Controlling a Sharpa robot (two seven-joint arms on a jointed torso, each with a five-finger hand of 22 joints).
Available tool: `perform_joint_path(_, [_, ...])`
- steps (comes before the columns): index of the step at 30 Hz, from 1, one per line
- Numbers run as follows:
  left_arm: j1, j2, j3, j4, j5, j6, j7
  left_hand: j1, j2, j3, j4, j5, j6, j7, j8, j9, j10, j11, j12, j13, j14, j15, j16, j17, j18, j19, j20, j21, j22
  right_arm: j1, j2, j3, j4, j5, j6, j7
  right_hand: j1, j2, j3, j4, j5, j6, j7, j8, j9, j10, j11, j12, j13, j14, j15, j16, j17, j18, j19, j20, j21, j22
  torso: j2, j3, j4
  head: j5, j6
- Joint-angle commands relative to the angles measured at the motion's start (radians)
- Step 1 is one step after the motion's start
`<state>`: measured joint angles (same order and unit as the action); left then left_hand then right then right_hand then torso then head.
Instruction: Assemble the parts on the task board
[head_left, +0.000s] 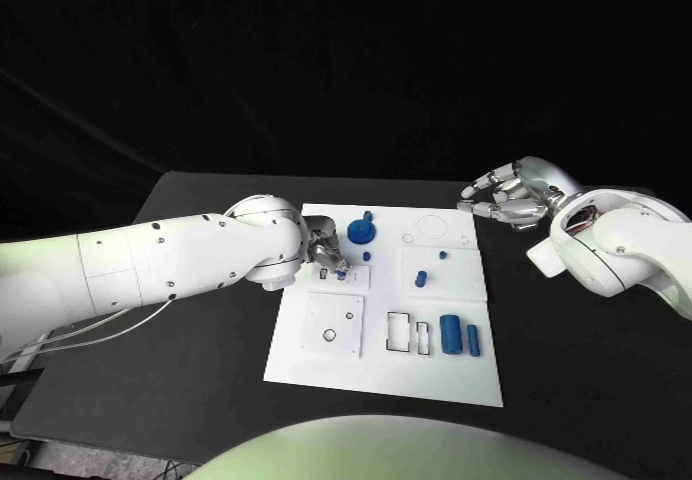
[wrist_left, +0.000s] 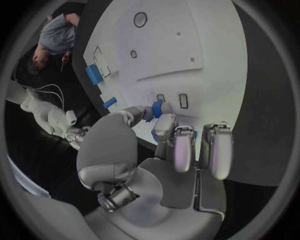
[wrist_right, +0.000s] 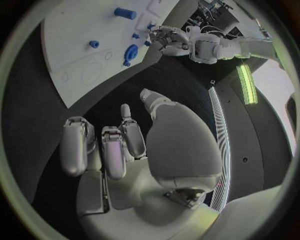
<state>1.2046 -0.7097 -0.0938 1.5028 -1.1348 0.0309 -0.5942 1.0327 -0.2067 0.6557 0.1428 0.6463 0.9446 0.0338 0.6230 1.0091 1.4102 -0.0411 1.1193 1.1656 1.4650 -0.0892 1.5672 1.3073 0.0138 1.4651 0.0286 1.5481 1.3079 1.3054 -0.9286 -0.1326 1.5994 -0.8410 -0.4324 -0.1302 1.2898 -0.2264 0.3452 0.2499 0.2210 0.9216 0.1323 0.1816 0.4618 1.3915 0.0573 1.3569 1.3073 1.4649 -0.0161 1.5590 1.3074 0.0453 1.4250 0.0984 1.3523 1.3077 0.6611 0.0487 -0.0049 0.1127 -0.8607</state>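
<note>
The white task board (head_left: 433, 375) lies mid-table. My left hand (head_left: 323, 256) hovers over the board's left edge and pinches a small blue part (wrist_left: 156, 108) between thumb and a finger, just above two small rectangular slots (wrist_left: 183, 101). On the board's far half stand a round blue part (head_left: 362, 233) and a few small blue pegs (head_left: 418, 277). A blue cylinder (head_left: 451, 335) and a short blue bar (head_left: 472, 339) lie near the right edge. My right hand (head_left: 508, 197) hangs off the board's far right corner, fingers apart, holding nothing.
A square plate with a round hole (head_left: 333, 322) and rectangular cut-outs (head_left: 400, 333) occupy the board's near half. Black tabletop (head_left: 188, 360) surrounds the board on all sides.
</note>
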Motion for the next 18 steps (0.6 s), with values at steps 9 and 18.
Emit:
perform_joint_path(9, [-0.001,0.001,-0.001,0.004,-0.004,0.055,-0.011,-0.002,0.002,0.185,-0.189,-0.008,0.015,-0.006,0.004,0.002,0.006,0.0,0.004,-0.001,0.106,-0.006,0.004,0.263,-0.007,0.085,-0.009,0.004,0.242,-0.002,0.0,0.0,0.0,-0.002,0.015,0.006,-0.012,0.0,-0.001,0.006,0.006,-0.006,0.003,0.005,0.001,-0.005,-0.001,-0.003,0.034,0.092,0.007,-0.006,0.219,0.013,-0.006,0.003,-0.003,0.145,0.0,-0.0002,-0.0001,0.003,-0.005])
perform_joint_path(18, [-0.001,0.001,-0.001,0.007,-0.003,0.07,-0.013,-0.002,0.002,0.185,-0.19,-0.014,0.015,-0.007,0.005,0.002,0.007,-0.001,0.001,-0.003,0.106,-0.006,0.004,0.263,-0.007,0.085,-0.009,0.004,0.241,-0.002,0.001,0.0,-0.001,-0.002,0.017,0.004,-0.012,0.0,-0.001,0.006,0.006,-0.006,0.003,0.005,0.001,-0.005,-0.001,-0.003,0.034,0.092,0.007,-0.006,0.219,0.013,-0.006,0.003,-0.003,0.145,0.0,-0.0002,-0.0003,0.005,-0.007])
